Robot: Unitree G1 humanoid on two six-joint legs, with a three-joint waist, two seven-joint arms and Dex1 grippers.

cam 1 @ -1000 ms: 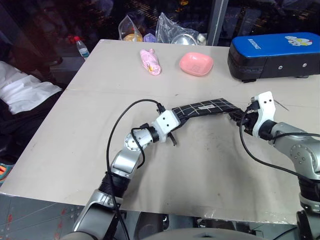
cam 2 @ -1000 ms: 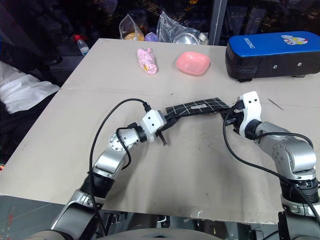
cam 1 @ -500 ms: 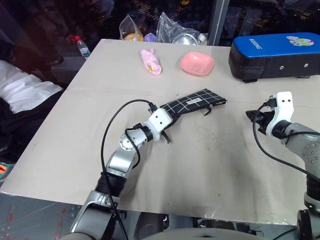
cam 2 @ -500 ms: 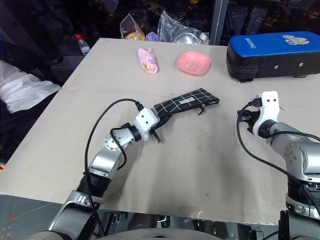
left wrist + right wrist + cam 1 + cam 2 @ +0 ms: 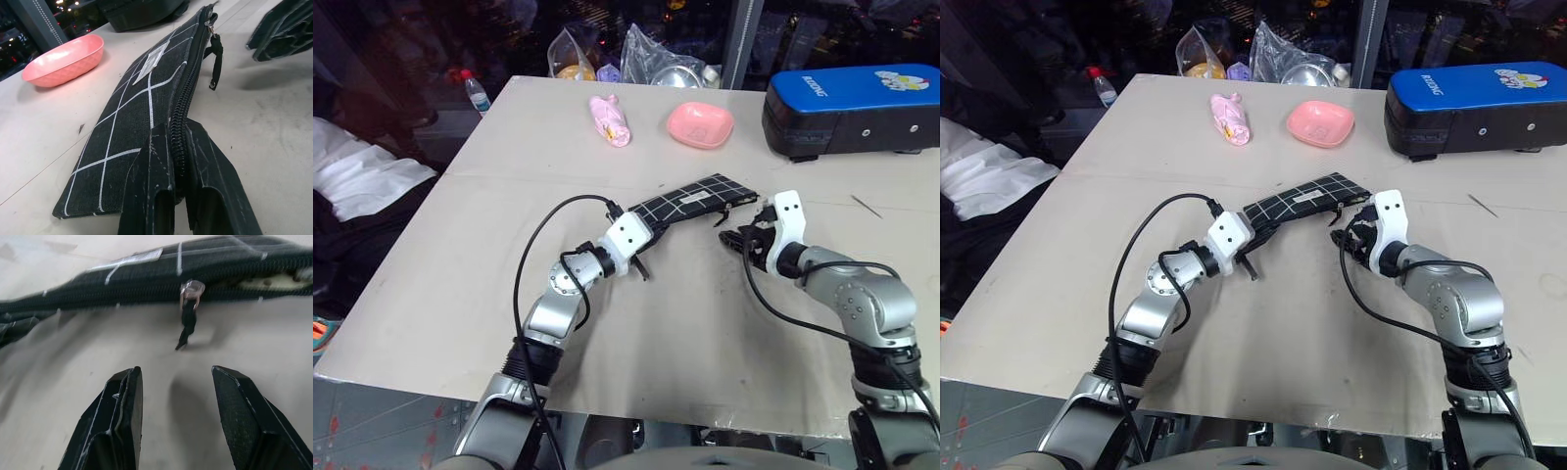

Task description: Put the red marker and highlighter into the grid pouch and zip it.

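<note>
Zipping remains: left gripper (image 5: 178, 147) clamps the grid pouch (image 5: 690, 199) (contents unseen), right gripper (image 5: 176, 382) spread before the zipper pull (image 5: 189, 313).

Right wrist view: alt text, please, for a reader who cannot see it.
The right gripper points with open jaws at the black zipper pull dangling from the edge of the grid pouch. The pouch lies on the beige table, apart from the fingers.

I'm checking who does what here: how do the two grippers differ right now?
The left gripper is shut on the grid pouch, pinching its zipper edge; the right gripper is open and holds nothing, its fingers apart just short of the zipper pull. Both have black fingers and aim at that pouch.
</note>
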